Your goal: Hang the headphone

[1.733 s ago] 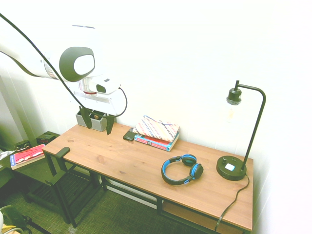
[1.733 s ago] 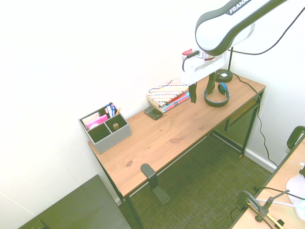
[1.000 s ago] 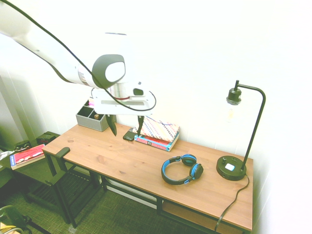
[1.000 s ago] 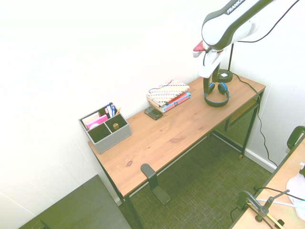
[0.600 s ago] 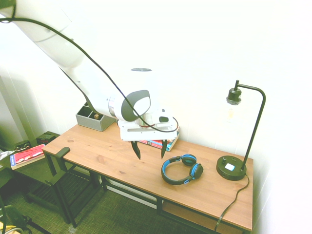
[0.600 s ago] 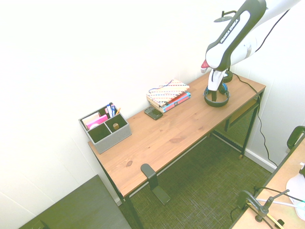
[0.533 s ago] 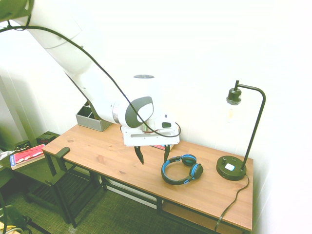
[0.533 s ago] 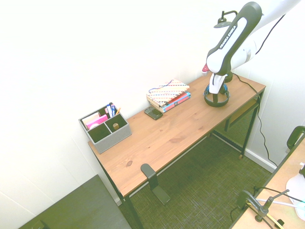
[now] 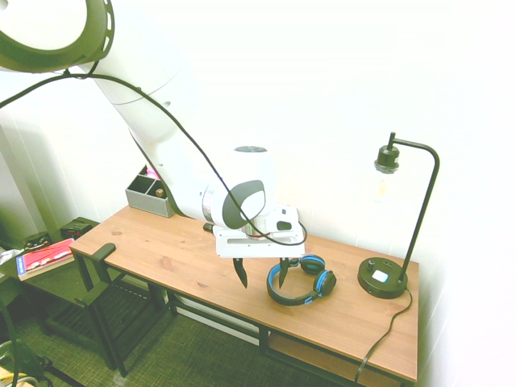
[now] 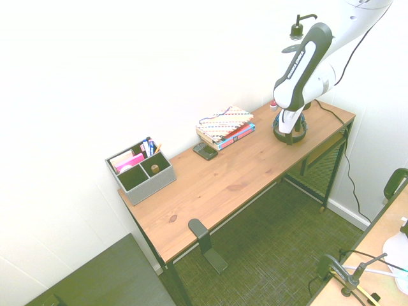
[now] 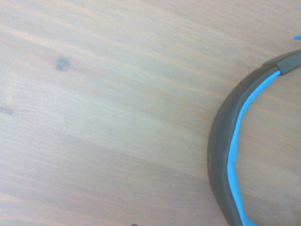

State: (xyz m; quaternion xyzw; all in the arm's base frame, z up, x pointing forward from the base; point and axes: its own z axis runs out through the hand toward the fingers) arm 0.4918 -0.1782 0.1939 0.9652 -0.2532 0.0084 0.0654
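One pair of black over-ear headphones with bright blue trim [image 9: 300,282] lies flat on the long wooden desk [image 9: 193,262], just beside the round black base of the single black gooseneck desk lamp [image 9: 384,277]. The arm's two-finger gripper [image 9: 262,273] hangs low over the desk at the headband's curved side, its two dark fingers spread apart and holding nothing. Farther from the lamp sit one grey compartment organiser [image 10: 141,171] and one small stack of books [image 10: 225,127].
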